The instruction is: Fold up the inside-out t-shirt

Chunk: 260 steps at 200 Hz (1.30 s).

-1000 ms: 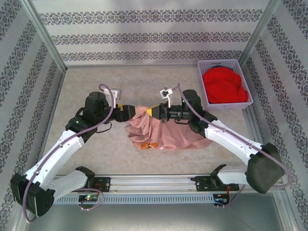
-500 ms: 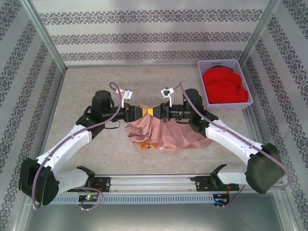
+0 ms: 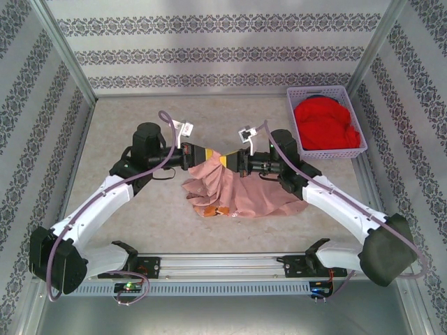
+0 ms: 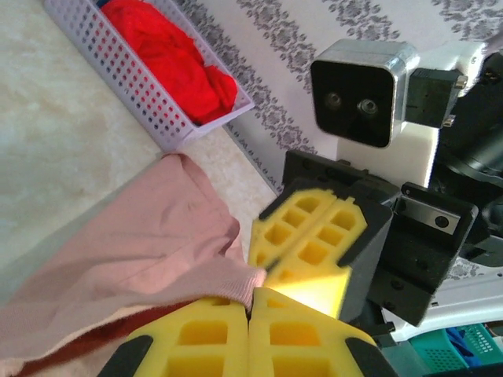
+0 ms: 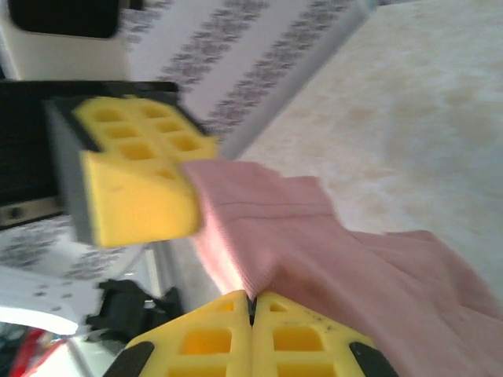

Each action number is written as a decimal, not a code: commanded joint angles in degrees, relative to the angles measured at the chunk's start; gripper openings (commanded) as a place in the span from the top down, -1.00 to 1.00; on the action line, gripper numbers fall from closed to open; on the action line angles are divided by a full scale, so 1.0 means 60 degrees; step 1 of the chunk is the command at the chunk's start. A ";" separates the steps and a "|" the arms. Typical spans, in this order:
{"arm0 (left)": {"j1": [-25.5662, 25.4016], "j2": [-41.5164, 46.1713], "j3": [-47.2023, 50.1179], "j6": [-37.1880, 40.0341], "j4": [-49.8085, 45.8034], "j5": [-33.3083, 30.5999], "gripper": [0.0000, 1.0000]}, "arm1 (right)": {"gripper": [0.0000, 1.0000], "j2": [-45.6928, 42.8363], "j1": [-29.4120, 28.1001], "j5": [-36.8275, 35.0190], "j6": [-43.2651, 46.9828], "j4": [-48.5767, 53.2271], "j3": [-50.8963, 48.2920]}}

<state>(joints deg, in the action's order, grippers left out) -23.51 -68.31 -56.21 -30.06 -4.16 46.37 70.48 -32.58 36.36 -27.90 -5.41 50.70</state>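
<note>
Within left fingers (image 4: 196, 342) and right fingers (image 5: 314, 345), t-shirt (image 3: 241, 192) clamped.

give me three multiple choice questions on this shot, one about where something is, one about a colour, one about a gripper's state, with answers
1. Where does the basket stand?
A) at the far right corner of the table
B) at the near left corner
C) between the arm bases

2. What colour is the garment in the basket?
A) blue
B) red
C) green

3. How is the left gripper?
A) wide open above bare table
B) shut on the basket rim
C) shut on the pink t-shirt

Answers:
1 A, the top view shows it by the far right walls.
2 B, the cloth piled in it is bright red.
3 C, the left wrist view shows its fingers pressed together with pink cloth pinched between them.
</note>
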 commanded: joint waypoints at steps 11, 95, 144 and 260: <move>-0.0155 -0.0089 -0.1858 -0.0139 -0.3991 -0.1198 1.00 | 0.48 -0.0269 -0.0720 -0.4699 0.1566 0.3201 0.0991; -0.1004 -0.0206 -0.1729 -0.0082 -0.4857 -0.1675 1.00 | 0.07 -0.0513 -0.0033 -0.5073 0.1922 0.4519 0.0546; -0.0727 0.0681 -0.1383 0.0253 -0.5020 -0.4579 1.00 | -0.27 0.0437 0.0874 -0.5241 0.1326 0.6158 0.0870; 0.0036 0.1278 -0.1564 0.0362 -0.4673 -0.5509 1.00 | 0.60 0.3498 0.0516 -0.5291 0.1839 0.5567 0.1535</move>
<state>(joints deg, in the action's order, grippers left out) -24.93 -62.48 -65.60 -28.05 -33.67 17.61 92.99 -30.00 6.24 -18.59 28.91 56.12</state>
